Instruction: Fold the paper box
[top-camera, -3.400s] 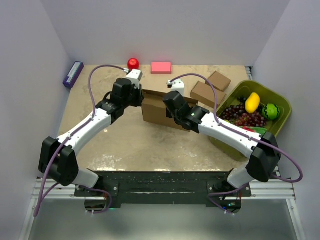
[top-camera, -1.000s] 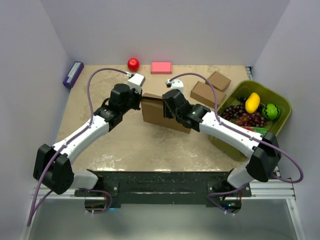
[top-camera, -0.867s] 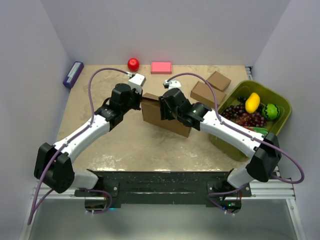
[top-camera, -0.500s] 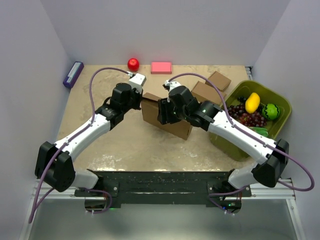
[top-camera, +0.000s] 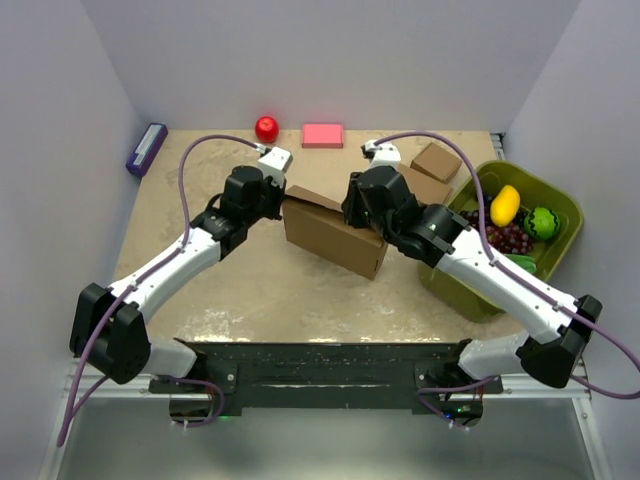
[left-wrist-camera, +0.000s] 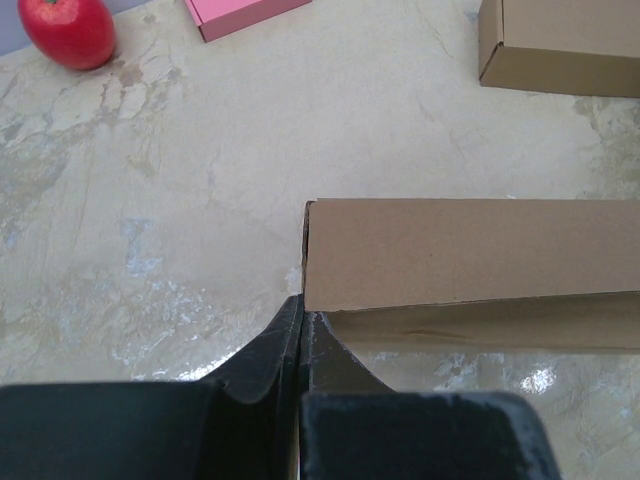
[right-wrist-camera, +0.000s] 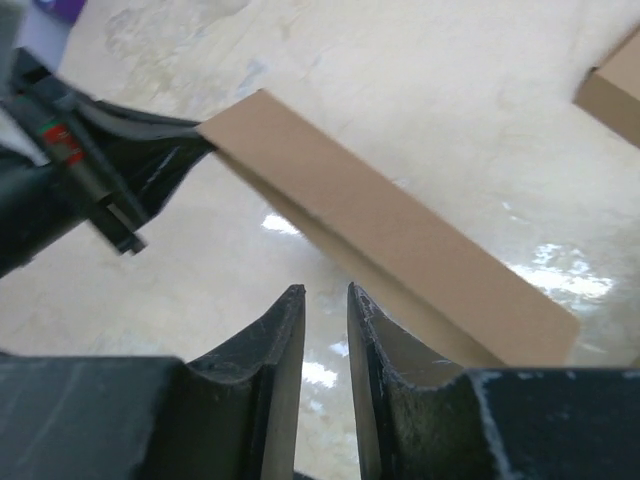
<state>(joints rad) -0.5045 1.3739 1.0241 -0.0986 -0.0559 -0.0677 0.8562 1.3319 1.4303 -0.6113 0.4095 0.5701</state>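
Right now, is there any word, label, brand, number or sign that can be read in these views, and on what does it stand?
No text can be read in any view.
A red and green sticker on the left gripper: too blurred to read.
The paper box, pink box and small brown box: plain, no print seen.

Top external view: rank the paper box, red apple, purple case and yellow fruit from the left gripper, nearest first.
1. paper box, pinched in the left gripper's jaws.
2. red apple, just beyond it.
3. purple case, far left.
4. yellow fruit, far right.
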